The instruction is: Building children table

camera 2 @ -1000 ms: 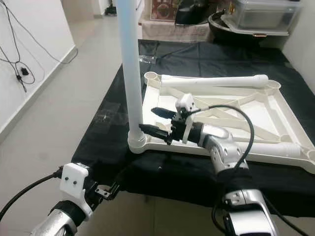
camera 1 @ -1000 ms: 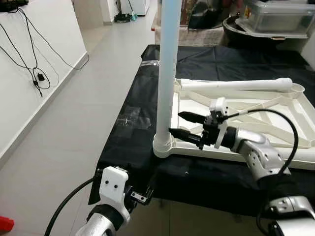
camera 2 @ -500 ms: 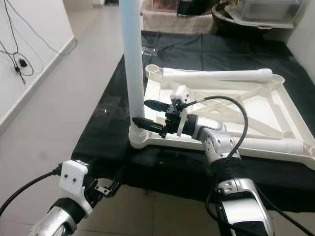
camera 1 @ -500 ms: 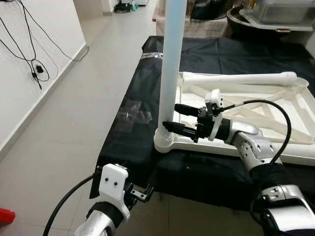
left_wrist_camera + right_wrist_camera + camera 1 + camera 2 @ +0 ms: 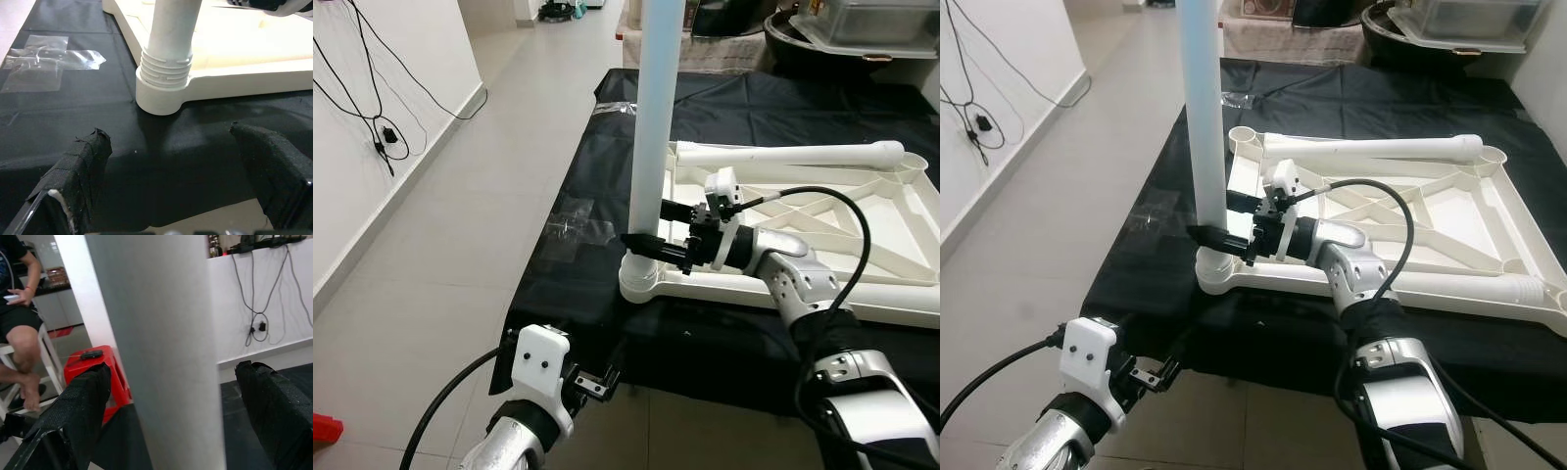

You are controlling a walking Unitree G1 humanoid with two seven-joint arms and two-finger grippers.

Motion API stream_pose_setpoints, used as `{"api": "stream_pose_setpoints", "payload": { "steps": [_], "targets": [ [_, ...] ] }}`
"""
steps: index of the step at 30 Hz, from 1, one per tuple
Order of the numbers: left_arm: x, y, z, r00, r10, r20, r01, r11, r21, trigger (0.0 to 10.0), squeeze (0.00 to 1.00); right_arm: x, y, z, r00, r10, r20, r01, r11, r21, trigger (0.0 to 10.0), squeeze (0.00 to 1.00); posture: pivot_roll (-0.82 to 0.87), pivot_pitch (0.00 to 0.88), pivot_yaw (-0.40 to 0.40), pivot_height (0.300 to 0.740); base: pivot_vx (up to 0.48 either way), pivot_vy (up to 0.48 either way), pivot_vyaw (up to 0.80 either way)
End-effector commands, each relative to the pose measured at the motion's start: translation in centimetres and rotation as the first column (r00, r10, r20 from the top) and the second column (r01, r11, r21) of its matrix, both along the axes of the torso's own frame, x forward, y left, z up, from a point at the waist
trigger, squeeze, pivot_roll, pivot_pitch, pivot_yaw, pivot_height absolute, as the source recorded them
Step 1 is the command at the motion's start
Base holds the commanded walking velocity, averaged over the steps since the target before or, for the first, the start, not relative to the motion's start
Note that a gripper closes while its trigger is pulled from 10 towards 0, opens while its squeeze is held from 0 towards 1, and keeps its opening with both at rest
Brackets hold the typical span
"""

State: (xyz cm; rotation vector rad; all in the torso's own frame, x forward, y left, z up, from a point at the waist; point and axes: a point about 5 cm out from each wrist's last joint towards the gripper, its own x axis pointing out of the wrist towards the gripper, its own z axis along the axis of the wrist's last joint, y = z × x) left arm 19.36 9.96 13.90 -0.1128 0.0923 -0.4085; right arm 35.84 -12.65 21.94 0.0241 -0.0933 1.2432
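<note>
On the black-draped table (image 5: 568, 255), my right gripper (image 5: 656, 227) held its fingers open around the upright leg (image 5: 651, 127), seemingly light, rigid, slick plastic, best gripped low.

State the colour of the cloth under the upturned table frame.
Black cloth, clearest in the right eye view.

- The tall white upright plastic table leg (image 5: 651, 127) runs out past the top edge of both head views, so its upper end is unseen.
- The right gripper's (image 5: 654, 227) far black finger (image 5: 677, 209) passes behind that leg; whether either finger touches it cannot be told.
- The upturned white plastic tabletop frame (image 5: 1489, 211) is cut off at the right edge.
- A seated person (image 5: 17, 308) in the right wrist view is cropped above the shoulder.
</note>
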Motion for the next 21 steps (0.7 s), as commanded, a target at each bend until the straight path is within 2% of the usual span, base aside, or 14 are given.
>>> {"api": "stream_pose_setpoints", "payload": {
  "steps": [1, 9, 21],
  "targets": [
    [-0.2, -0.1, -0.3, 1.0, -0.002, -0.022, 0.002, 1.0, 0.004, 10.0, 0.0, 0.1, 0.8, 0.5, 0.999, 0.032, 0.026, -0.032, 0.999, -0.009, 10.0, 0.0, 0.13, 0.179, -0.024, 0.74, 0.0, 0.0, 0.0],
    [-0.1, -0.2, -0.4, 1.0, -0.002, -0.026, 0.002, 1.0, 0.002, 10.0, 0.0, 0.4, 1.8, 1.0, 0.998, 0.05, 0.04, -0.05, 0.999, 0.001, 10.0, 0.0, 0.13, 0.176, -0.026, 0.74, 0.0, 0.0, 0.0],
    [0.1, -0.2, -0.4, 1.0, -0.002, -0.023, 0.002, 1.0, 0.003, 10.0, 0.0, 0.6, 2.3, 1.3, 0.997, 0.043, 0.06, -0.043, 0.999, 0.003, 10.0, 0.0, 0.13, 0.174, -0.028, 0.74, 0.0, 0.0, 0.0]
  ]
}}
